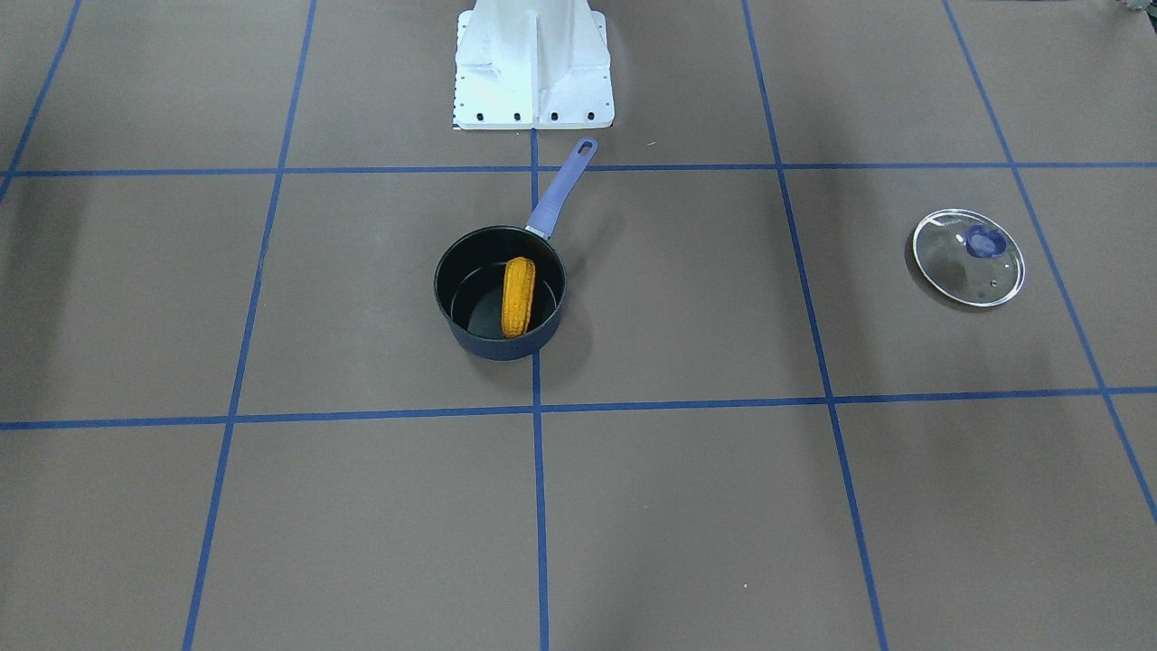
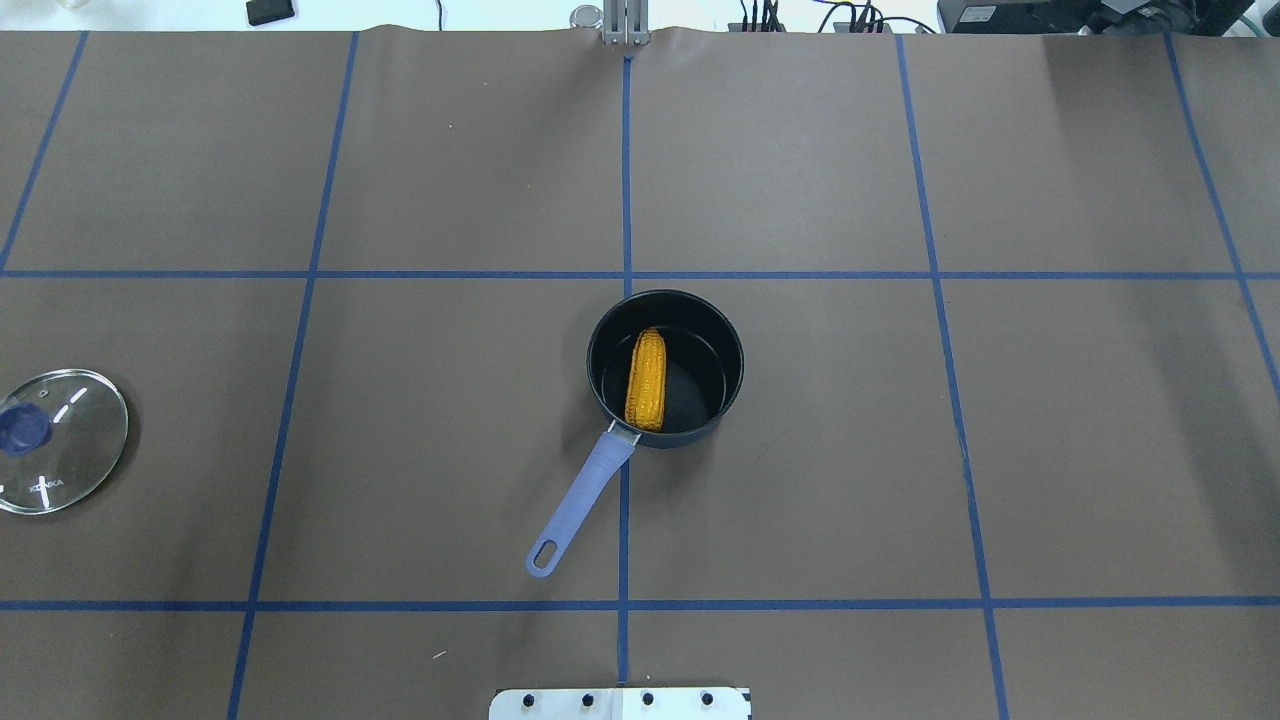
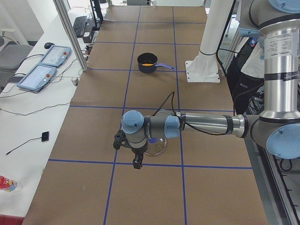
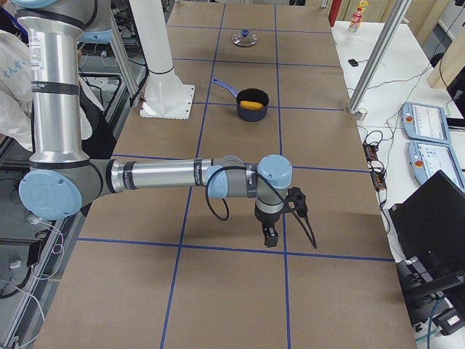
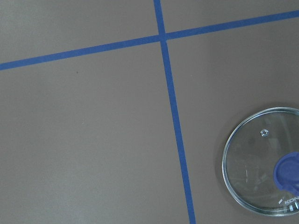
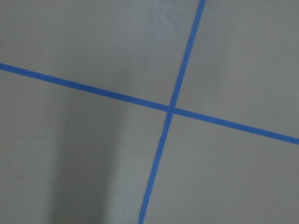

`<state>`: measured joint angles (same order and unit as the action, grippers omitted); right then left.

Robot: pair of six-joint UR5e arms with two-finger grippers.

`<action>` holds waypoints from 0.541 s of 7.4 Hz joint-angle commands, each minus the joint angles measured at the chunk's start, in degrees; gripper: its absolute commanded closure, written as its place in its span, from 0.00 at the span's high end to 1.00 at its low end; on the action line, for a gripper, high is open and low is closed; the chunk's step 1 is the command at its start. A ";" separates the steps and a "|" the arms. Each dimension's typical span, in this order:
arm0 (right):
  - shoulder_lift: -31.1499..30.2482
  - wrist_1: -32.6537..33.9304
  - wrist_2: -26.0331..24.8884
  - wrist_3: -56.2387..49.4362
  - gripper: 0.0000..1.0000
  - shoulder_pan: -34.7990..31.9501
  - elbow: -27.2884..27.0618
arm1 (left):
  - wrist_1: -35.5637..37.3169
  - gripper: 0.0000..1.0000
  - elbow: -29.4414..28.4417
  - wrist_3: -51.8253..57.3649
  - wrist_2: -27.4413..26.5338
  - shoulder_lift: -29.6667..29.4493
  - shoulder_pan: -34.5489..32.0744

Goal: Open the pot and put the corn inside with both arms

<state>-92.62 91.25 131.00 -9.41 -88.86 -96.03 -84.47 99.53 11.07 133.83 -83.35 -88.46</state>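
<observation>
In the middle of the table [image 2: 900, 450], right on the centre tape line [image 2: 626, 180] and a little way out from the robot base [image 1: 533, 68], sits the pot [image 2: 700, 385], uncovered. Its handle [image 2: 585, 495] points back toward the base and a bit to the robot's left. The corn [image 2: 647, 380] is lying inside it, lengthwise, on the side of the black interior nearer the robot's left, with one end up by the wall where the handle joins.

The lid [image 2: 62, 440] is flat on the table way off on the robot's left, purple knob [image 2: 22, 430] up, well apart from the pot.

The left arm [image 3: 201, 124] is stretched out high over that end of the table, and the left gripper [image 3: 137, 161] points down just beside the lid. Honestly can't tell from the side view how wide its fingers are spread, but it's not touching anything. Its wrist cam just catches the lid in the lower right corner.

Same deal at the other end. The right arm [image 4: 160, 174] reaches out with the right gripper [image 4: 270, 234] pointing down over bare table near a tape crossing, far from the pot. Its fingers are wide open.
</observation>
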 commanded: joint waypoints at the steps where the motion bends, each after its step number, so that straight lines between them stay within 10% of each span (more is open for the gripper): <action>1: -1.42 0.06 0.13 0.09 1.00 -0.88 -0.12 | 0.01 0.99 0.22 0.01 -0.23 0.30 0.04; 4: -2.04 -0.55 0.66 0.01 1.00 -0.79 -0.74 | 0.01 0.99 0.22 0.01 -0.06 0.65 0.04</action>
<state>-94.44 90.75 131.52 -9.36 -89.67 -97.05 -84.47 99.73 11.07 133.65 -82.79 -88.42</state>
